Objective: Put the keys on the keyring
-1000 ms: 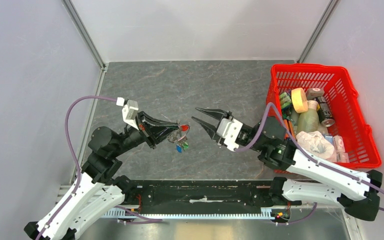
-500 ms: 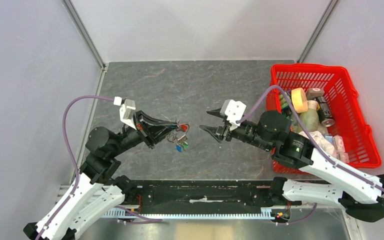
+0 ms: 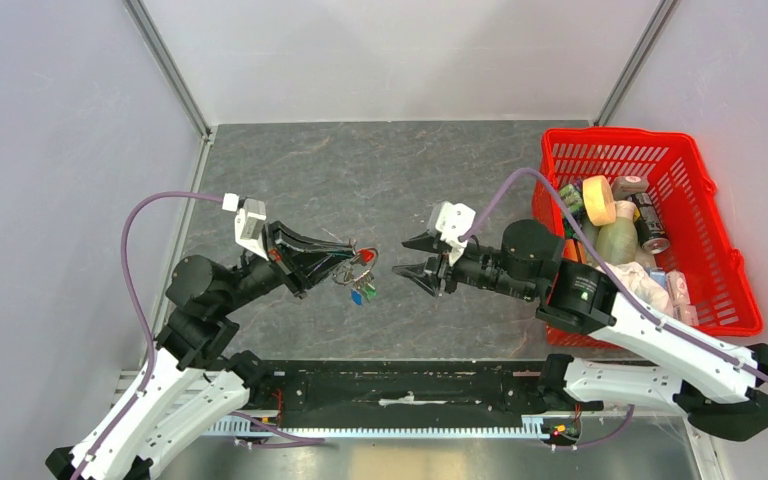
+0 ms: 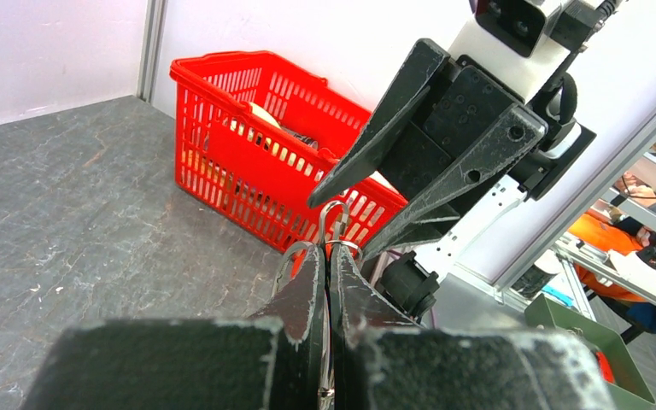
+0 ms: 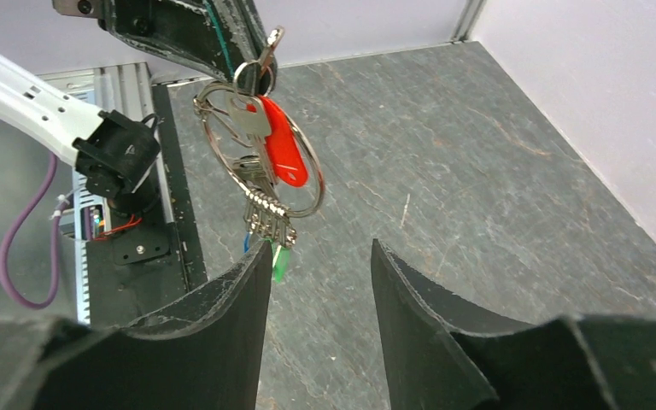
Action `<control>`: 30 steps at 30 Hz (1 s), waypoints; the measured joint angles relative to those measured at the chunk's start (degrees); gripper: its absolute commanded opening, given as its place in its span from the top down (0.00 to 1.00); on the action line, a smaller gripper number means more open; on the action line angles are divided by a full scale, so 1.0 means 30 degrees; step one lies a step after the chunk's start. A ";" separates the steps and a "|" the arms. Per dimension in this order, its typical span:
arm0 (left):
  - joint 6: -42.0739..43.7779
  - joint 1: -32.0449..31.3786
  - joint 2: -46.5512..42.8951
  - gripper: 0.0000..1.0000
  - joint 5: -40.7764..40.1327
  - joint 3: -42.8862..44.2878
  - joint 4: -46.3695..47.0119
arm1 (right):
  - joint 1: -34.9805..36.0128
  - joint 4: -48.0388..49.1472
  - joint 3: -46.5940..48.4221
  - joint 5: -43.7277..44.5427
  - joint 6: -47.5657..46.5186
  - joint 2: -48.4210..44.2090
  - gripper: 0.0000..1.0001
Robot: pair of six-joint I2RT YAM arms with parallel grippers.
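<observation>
My left gripper (image 3: 345, 258) is shut on the keyring (image 5: 260, 149), a thin silver wire ring held above the table. The ring's edge shows at my left fingertips in the left wrist view (image 4: 335, 224). A red-headed key (image 5: 284, 145) hangs on the ring, and green-headed keys (image 5: 280, 260) and a blue one dangle below it. In the top view the bunch (image 3: 360, 275) hangs at the left fingertips. My right gripper (image 3: 410, 255) is open and empty, a short way right of the bunch, jaws pointing at it (image 5: 318, 256).
A red plastic basket (image 3: 720, 240) full of bottles, cans and packets stands at the right on the grey stone-patterned table. It also shows in the left wrist view (image 4: 222, 162). Pale walls close the cell at left, back and right.
My right gripper has rotated and moved slightly toward the front, keeping about the same gap to the hanging keys. My left gripper has kept hold of the keyring and barely moved.
</observation>
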 measured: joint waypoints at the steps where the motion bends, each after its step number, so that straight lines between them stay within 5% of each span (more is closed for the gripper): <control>1: -0.0022 0.0000 -0.0007 0.98 0.0000 0.0015 0.0007 | 0.0000 0.0087 0.0000 -0.0262 0.0036 0.0146 0.48; 30: 0.0146 0.0000 -0.0248 0.98 -0.3235 0.0044 -0.1523 | 0.1537 0.1056 0.3257 -0.0532 -0.2871 0.4685 0.65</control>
